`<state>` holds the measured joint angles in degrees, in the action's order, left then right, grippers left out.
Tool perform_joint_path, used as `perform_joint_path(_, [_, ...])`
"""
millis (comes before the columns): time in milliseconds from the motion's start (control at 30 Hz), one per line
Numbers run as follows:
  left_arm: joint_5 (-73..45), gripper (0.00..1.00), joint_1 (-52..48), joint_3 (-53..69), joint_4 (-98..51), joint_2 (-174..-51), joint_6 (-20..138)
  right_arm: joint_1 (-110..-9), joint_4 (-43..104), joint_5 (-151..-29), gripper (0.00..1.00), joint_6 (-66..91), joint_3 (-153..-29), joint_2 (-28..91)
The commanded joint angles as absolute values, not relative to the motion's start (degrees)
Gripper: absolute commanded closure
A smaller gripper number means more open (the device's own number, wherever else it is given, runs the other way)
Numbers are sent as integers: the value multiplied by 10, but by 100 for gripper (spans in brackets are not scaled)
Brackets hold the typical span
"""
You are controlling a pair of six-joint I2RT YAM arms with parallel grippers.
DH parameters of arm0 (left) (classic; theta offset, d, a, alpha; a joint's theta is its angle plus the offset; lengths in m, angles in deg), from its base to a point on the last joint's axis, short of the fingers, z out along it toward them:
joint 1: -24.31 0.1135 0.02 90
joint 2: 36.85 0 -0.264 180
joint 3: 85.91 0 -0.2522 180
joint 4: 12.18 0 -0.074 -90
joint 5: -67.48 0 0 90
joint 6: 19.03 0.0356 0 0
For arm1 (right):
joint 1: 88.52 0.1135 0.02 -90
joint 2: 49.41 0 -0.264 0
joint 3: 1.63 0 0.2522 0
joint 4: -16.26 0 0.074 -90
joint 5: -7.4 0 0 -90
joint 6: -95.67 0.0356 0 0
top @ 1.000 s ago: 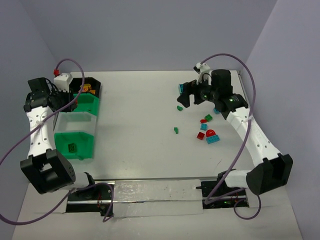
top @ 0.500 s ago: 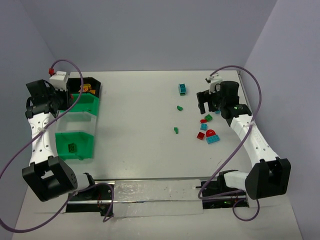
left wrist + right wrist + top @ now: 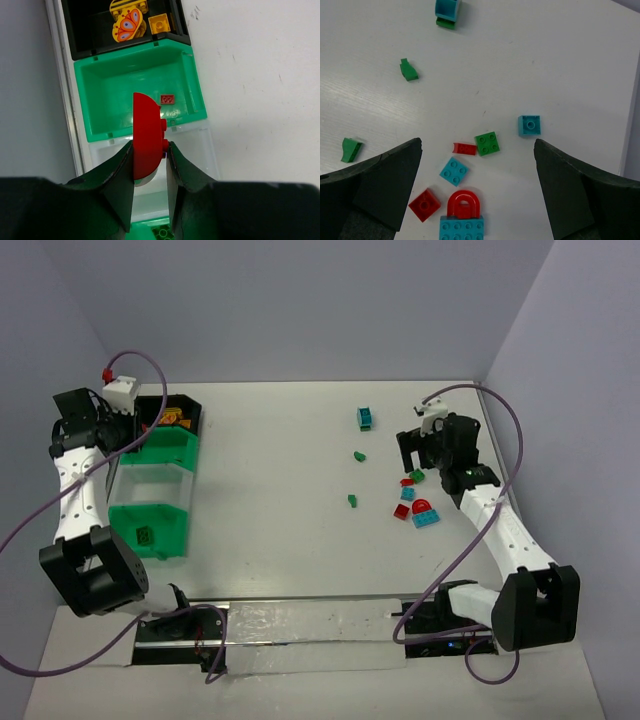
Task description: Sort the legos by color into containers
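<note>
Left gripper [image 3: 150, 156] clamped on red half-round brick [image 3: 146, 132], hanging over the green bin [image 3: 100, 85] that holds a small red brick [image 3: 167, 99]; I'd centre over its floor, drop lower, then open; right gripper [image 3: 477, 150] spread wide above loose legos [image 3: 487, 143].

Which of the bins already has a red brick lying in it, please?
The green bin right beside the black bin; only it holds a small red brick.
</note>
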<state>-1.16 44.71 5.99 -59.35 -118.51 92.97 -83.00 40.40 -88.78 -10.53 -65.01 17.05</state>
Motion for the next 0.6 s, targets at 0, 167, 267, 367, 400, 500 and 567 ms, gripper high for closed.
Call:
perform_joint_path(0, [5,100,451,17,-592,-1211,951,-835,358,-904,0,-117,-635,166])
perform_joint_path(167, [19,100,451,-12,-612,-1243,977,-848,360,-923,0,-138,-624,177])
perform_joint_path(267, [19,100,450,-18,-606,-1254,983,-855,361,-932,0,-144,-623,187])
perform_joint_path(367, [29,100,450,-35,-606,-1277,989,-865,368,-944,0,-147,-630,201])
perform_joint_path(400, [32,100,450,-42,-607,-1285,989,-868,370,-949,0,-150,-632,205])
perform_joint_path(500, [35,100,446,-68,-609,-1324,983,-880,380,-965,0,-170,-641,220])
perform_joint_path(567, [22,100,442,-82,-615,-1340,984,-889,391,-976,0,-179,-646,233])
